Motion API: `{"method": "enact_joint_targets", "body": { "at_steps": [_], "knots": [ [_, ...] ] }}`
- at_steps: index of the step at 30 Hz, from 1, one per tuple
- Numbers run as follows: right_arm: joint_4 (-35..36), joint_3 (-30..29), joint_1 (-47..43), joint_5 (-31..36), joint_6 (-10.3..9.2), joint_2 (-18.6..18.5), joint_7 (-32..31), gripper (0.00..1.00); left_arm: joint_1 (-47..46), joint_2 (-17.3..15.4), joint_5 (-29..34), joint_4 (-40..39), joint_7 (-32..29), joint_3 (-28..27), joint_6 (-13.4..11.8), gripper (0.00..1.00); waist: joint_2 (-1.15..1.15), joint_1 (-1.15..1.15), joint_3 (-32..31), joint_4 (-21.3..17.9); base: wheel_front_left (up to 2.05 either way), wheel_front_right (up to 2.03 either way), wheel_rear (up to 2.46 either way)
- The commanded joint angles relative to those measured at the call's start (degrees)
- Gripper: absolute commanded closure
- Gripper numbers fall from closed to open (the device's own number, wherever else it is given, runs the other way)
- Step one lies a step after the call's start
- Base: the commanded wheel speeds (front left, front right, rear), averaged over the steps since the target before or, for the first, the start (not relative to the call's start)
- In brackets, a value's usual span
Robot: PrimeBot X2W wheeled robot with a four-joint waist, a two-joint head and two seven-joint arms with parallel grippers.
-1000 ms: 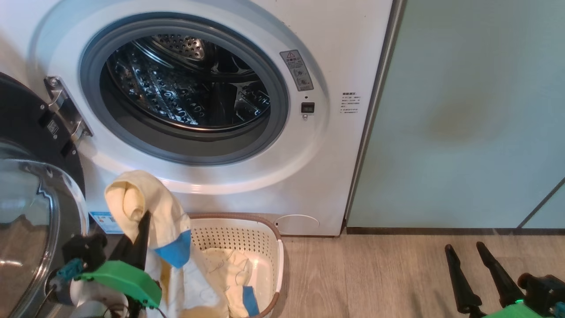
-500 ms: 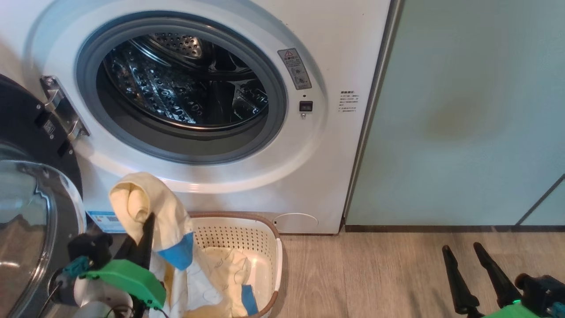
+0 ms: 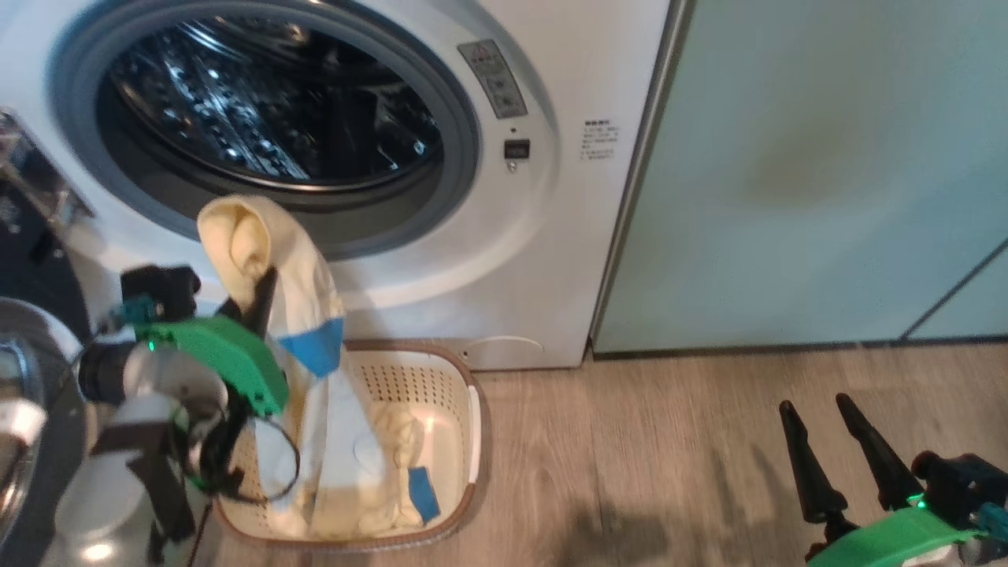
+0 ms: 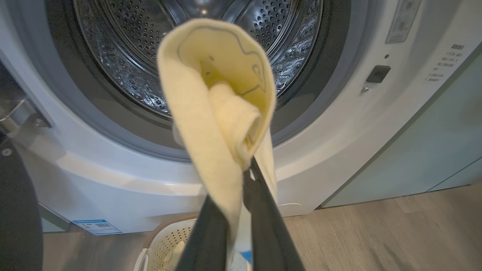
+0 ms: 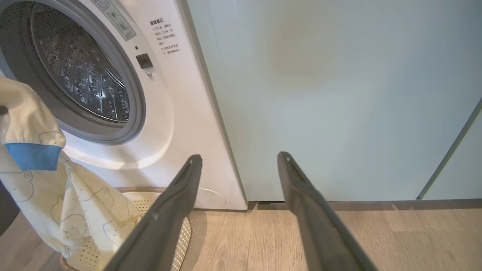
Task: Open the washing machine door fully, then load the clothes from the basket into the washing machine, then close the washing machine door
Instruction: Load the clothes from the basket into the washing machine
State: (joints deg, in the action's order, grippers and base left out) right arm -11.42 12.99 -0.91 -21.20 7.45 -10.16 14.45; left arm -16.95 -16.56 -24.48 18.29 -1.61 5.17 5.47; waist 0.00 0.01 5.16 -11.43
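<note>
The white washing machine (image 3: 512, 252) stands with its steel drum (image 3: 260, 102) exposed. Its door (image 3: 31, 268) is swung open at the far left, black rim and glass partly cut off. My left gripper (image 3: 264, 285) is shut on a cream-yellow garment with a blue patch (image 3: 272, 244), held up just before the lower edge of the grey gasket; its tail hangs into the basket (image 3: 472, 425). The left wrist view has the garment (image 4: 214, 94) folded over my fingers (image 4: 263, 226), facing the drum (image 4: 150, 56). More clothes (image 3: 394, 449) lie in the basket. My right gripper (image 3: 811, 403) is open and empty above the floor.
A pale green cabinet (image 3: 827, 173) stands right of the washer, also in the right wrist view (image 5: 320, 94). Wood floor (image 3: 646, 457) stretches between the basket and my right gripper (image 5: 240, 156). The basket sits against the washer's base.
The left gripper has moved the garment forward, closer to the washer's opening. The head camera has shifted. The right gripper is still.
</note>
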Motion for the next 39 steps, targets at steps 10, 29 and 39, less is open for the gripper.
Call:
{"method": "enact_joint_targets", "body": {
  "at_steps": [10,29,39],
  "knots": [
    [2.24,1.48,6.4,-0.27,0.03,-0.51,0.55,0.0,-19.91,-4.34,-0.31,10.49,0.54,-2.8,-0.21,1.0,0.0,-0.01,9.33,-4.7,0.0,0.0,0.0],
    [3.58,2.21,14.25,-0.23,0.03,1.48,0.55,0.0,-47.07,-8.38,3.08,28.48,2.84,1.17,0.92,1.0,0.0,-0.01,24.34,-9.5,0.0,0.0,0.0],
    [3.34,3.67,17.89,-0.48,0.03,2.34,0.55,0.0,-57.3,-11.01,4.43,34.92,6.55,2.75,1.23,1.0,0.0,-0.01,29.12,-11.73,0.0,0.0,0.0]
  ]
}}
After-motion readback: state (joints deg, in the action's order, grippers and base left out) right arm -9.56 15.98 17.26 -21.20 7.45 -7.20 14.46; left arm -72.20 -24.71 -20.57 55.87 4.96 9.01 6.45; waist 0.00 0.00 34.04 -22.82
